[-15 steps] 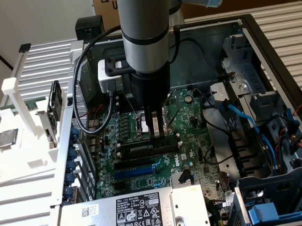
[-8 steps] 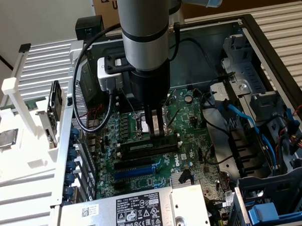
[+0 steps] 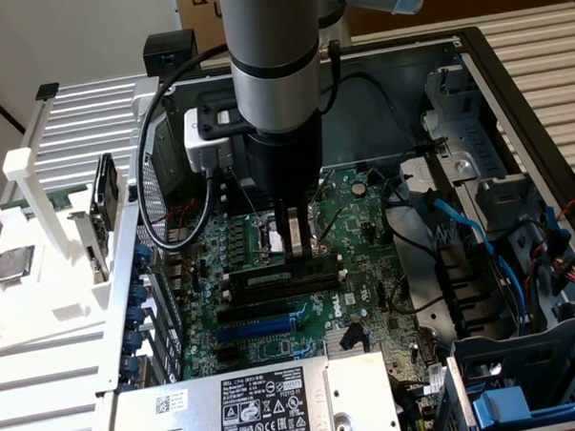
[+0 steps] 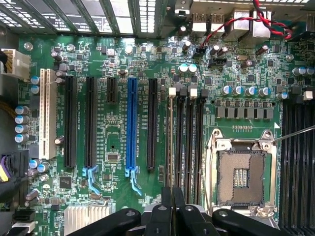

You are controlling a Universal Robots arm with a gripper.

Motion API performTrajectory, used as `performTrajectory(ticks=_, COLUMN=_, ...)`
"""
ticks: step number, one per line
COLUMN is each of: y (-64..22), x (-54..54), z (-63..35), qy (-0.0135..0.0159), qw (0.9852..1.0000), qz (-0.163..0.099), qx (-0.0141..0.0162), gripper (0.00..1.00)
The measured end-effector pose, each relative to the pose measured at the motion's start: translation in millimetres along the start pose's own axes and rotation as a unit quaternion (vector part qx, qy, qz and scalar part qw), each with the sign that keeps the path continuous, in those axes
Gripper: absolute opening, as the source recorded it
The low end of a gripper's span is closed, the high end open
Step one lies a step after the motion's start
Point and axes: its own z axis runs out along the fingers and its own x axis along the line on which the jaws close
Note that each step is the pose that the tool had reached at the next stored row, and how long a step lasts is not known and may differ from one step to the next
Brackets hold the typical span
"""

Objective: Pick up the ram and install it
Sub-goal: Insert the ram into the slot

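The ram point(image 3: 262, 280) is a long dark stick with a pale label. It stands on edge along the motherboard's memory slots point(image 4: 189, 137), beside the empty processor socket point(image 4: 243, 177). My gripper point(image 3: 294, 249) reaches straight down into the open computer case and is shut on the ram's top edge near its middle. In the wrist view the ram point(image 4: 171, 137) shows edge-on as a thin pale strip running out from between my black fingers point(image 4: 172, 201), in line with the slot farthest from the socket. I cannot tell whether it is pressed home.
Black, blue point(image 4: 132, 128) and white point(image 4: 47, 113) expansion slots lie beside the memory slots. The power supply point(image 3: 267, 398) sits at the case's near side, with blue cables point(image 3: 460, 227) and drive bays at the exterior view's right. A silver processor chip point(image 3: 13, 264) rests on a white fixture outside the case.
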Motion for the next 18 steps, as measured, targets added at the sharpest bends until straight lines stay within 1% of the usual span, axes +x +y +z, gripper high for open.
performTrajectory(ticks=2, y=0.6, x=0.0, z=-0.1, qy=0.0001, qw=1.0000, qz=0.002, qx=0.0018, gripper=0.12)
performTrajectory(ticks=3, y=1.8, x=0.0, z=0.0, qy=0.0001, qw=1.0000, qz=0.005, qx=0.0071, gripper=0.12)
performTrajectory(ticks=5, y=2.9, x=0.0, z=0.0, qy=0.0001, qw=0.9999, qz=0.006, qx=0.0089, gripper=0.12)
performTrajectory(ticks=8, y=4.8, x=0.0, z=-0.1, qy=0.0001, qw=0.9999, qz=0.007, qx=0.0102, gripper=0.12)
performTrajectory(ticks=18, y=4.9, x=0.0, z=0.0, qy=0.0001, qw=0.9999, qz=0.009, qx=0.0109, gripper=0.12)
